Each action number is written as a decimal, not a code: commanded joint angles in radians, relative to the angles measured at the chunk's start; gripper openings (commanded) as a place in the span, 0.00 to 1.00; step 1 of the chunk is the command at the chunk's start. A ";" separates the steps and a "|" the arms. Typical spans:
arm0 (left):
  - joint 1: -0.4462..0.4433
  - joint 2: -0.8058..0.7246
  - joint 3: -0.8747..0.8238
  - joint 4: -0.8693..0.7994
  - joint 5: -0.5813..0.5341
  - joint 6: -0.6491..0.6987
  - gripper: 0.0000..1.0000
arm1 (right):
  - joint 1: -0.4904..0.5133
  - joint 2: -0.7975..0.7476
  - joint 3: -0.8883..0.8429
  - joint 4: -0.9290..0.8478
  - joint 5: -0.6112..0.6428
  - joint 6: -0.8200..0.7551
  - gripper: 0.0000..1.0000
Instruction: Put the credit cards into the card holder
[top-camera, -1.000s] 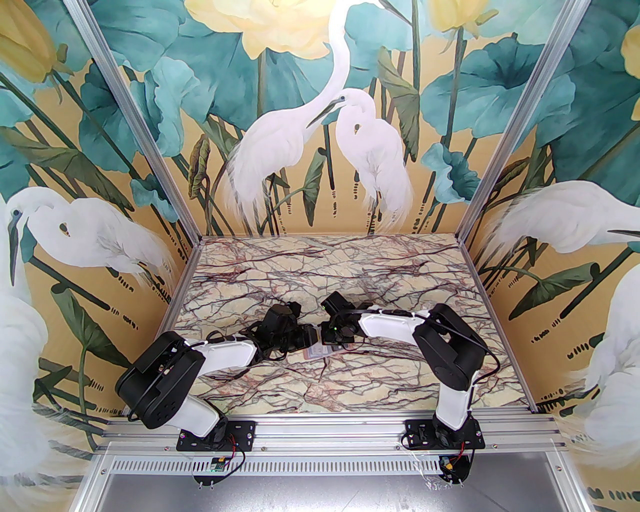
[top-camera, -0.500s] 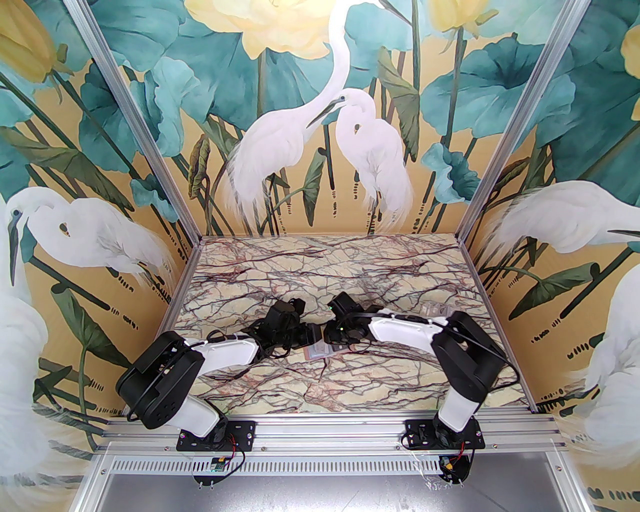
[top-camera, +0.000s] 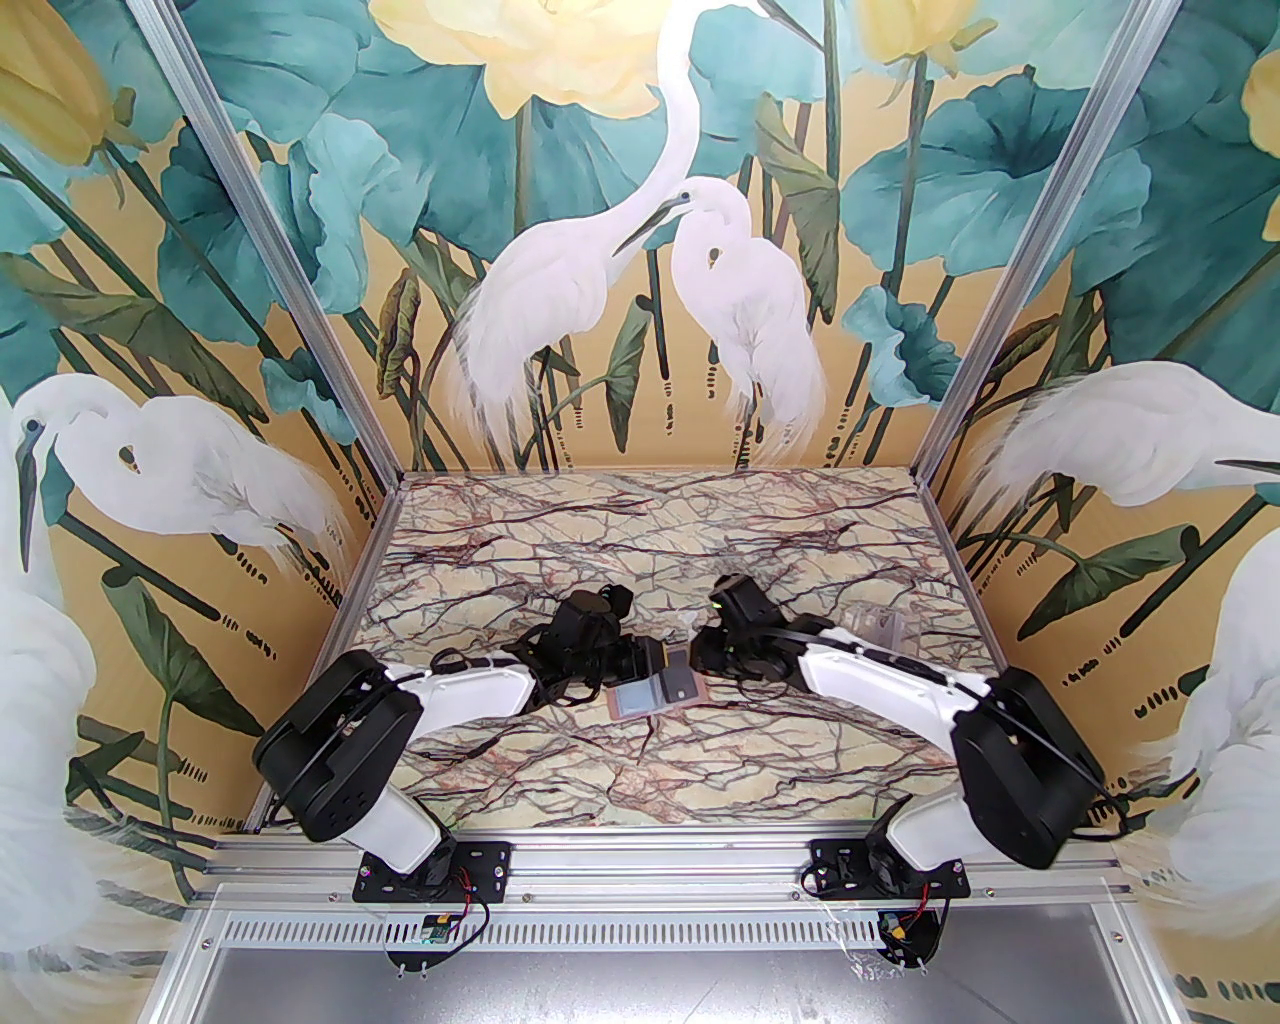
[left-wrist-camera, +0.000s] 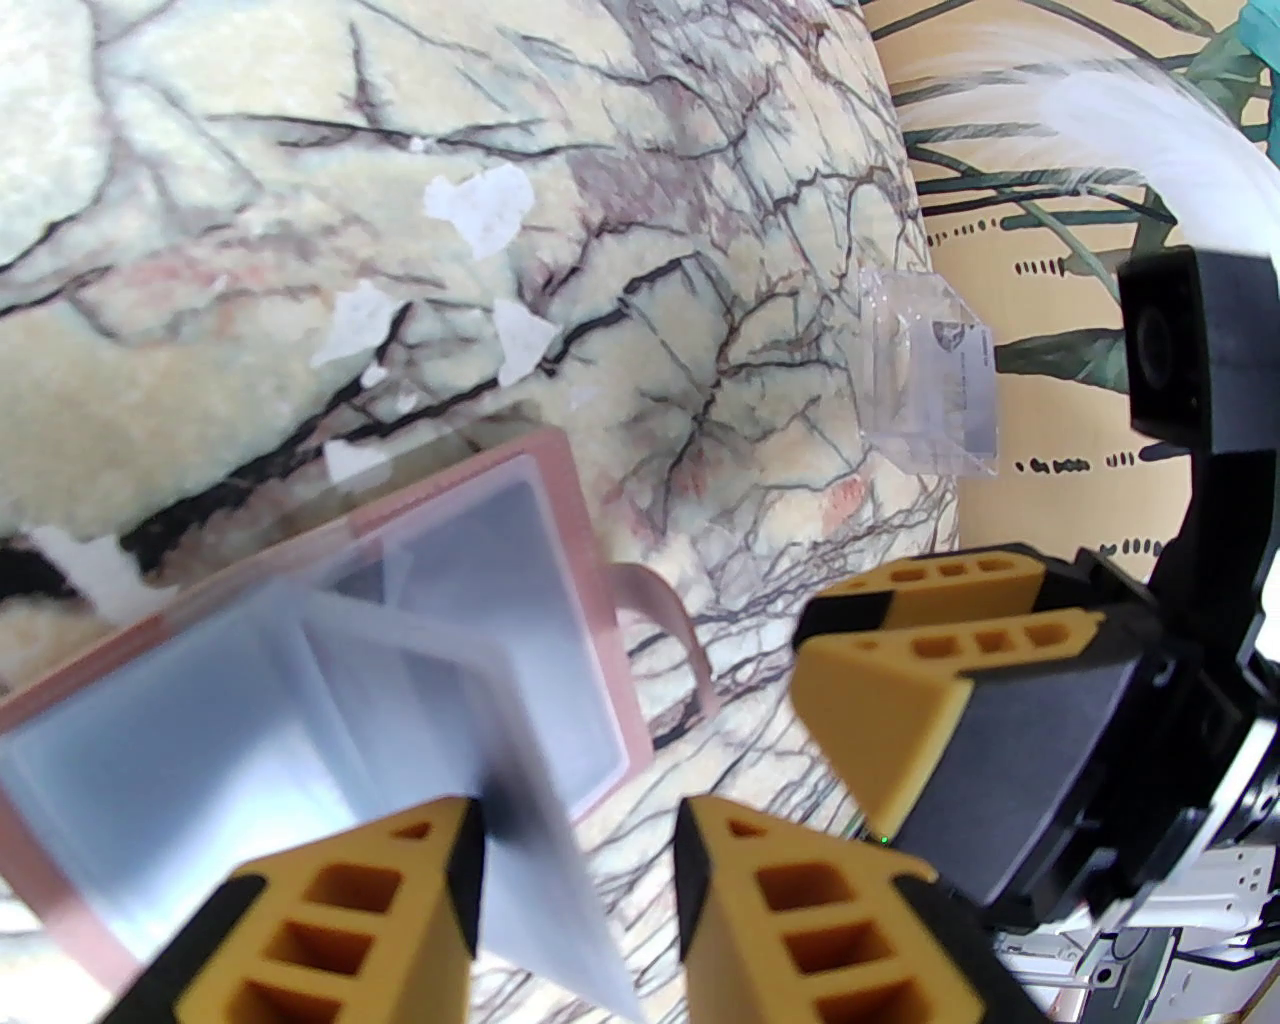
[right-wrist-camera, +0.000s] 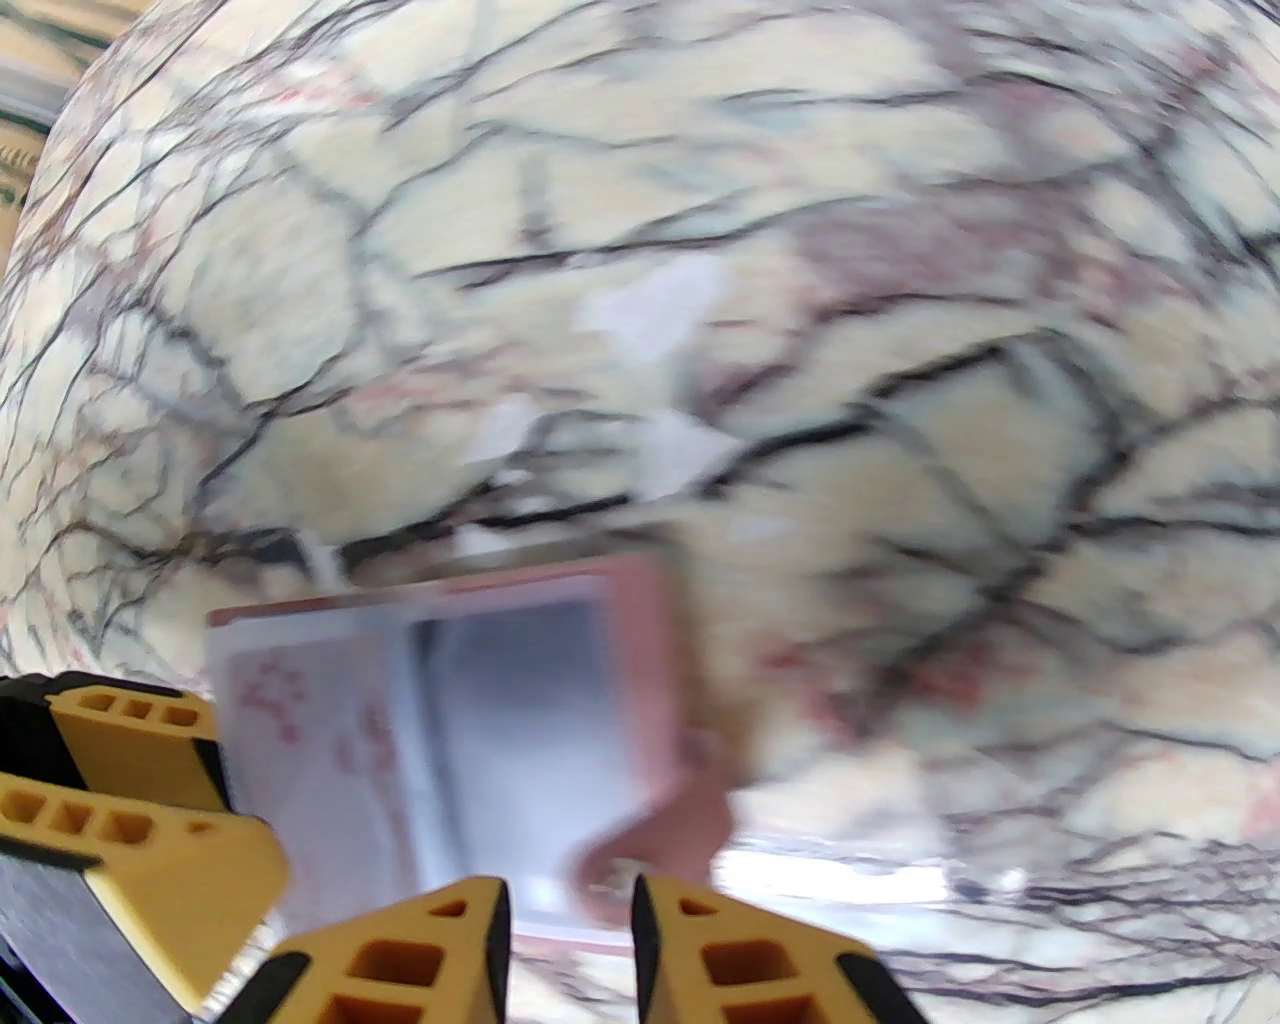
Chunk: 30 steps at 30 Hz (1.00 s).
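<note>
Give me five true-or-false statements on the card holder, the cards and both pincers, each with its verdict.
1. The card holder lies open on the table. True.
2. A clear stand, apart from the holder, has a card in it. True.
3. The right pincer grips a card. False: its jaws stand apart, empty, beside the holder.
4. The left pincer is at the clear stand. False: it is at the holder.
5. The holder's rim is green. False: dusty pink.

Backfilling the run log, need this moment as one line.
left gripper: open, sleeve standing between jaws | right gripper: open, by tab | card holder: lying open | credit card: in clear stand
</note>
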 joint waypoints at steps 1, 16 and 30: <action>-0.015 0.027 0.031 -0.032 0.000 0.012 0.40 | -0.026 -0.057 -0.045 -0.013 0.031 0.013 0.30; -0.020 -0.001 0.039 -0.093 -0.055 0.052 0.39 | -0.045 -0.094 -0.067 0.014 -0.054 -0.007 0.28; 0.014 -0.221 -0.165 -0.099 -0.159 0.042 0.39 | -0.064 -0.110 0.106 -0.281 0.154 -0.094 0.42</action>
